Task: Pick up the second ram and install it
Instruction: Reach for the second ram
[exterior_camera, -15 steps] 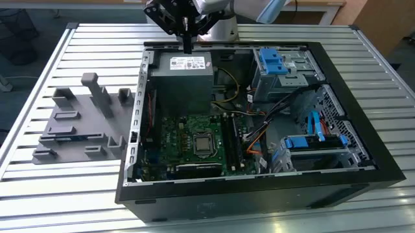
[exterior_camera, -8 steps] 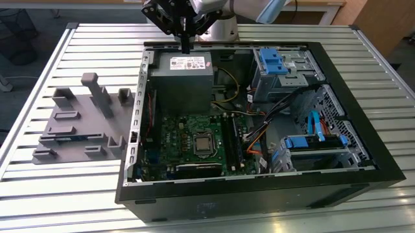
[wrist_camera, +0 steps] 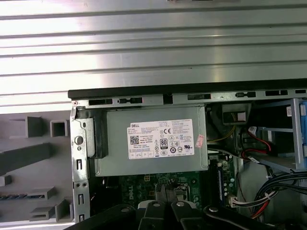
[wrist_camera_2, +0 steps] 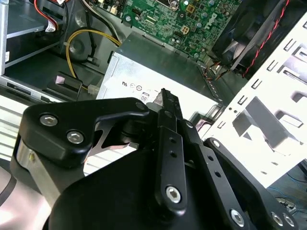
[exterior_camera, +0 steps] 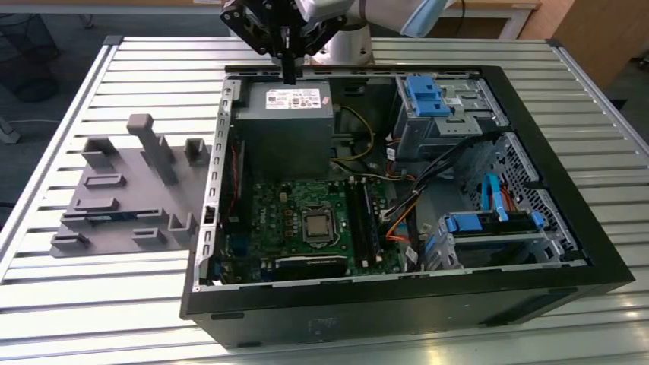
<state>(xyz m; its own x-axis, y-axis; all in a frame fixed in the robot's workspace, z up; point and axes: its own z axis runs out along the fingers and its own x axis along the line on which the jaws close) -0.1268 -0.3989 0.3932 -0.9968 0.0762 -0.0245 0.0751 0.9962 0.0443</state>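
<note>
In the exterior view my gripper (exterior_camera: 290, 74) hangs over the back edge of the open computer case, just above the grey power supply (exterior_camera: 285, 122). Its black fingers are pressed together and hold nothing. Both wrist views show the same shut fingertips (wrist_camera_2: 164, 94) (wrist_camera: 163, 190) over the power supply (wrist_camera: 153, 143). A narrow dark blue-green strip that looks like the second ram (exterior_camera: 102, 218) lies in a slot of the grey fixture (exterior_camera: 121, 190), to the exterior view's left of the case and far from the gripper. The green motherboard (exterior_camera: 294, 220) lies in the case floor, with long memory slots (exterior_camera: 365, 220) beside the processor.
The black case (exterior_camera: 406, 304) stands open on a slatted metal table (exterior_camera: 121, 68). Blue drive cages (exterior_camera: 431, 99) (exterior_camera: 487, 224) and bundled cables (exterior_camera: 406, 205) fill the case's side at the exterior view's right. The fixture has several upright blocks (exterior_camera: 152, 144).
</note>
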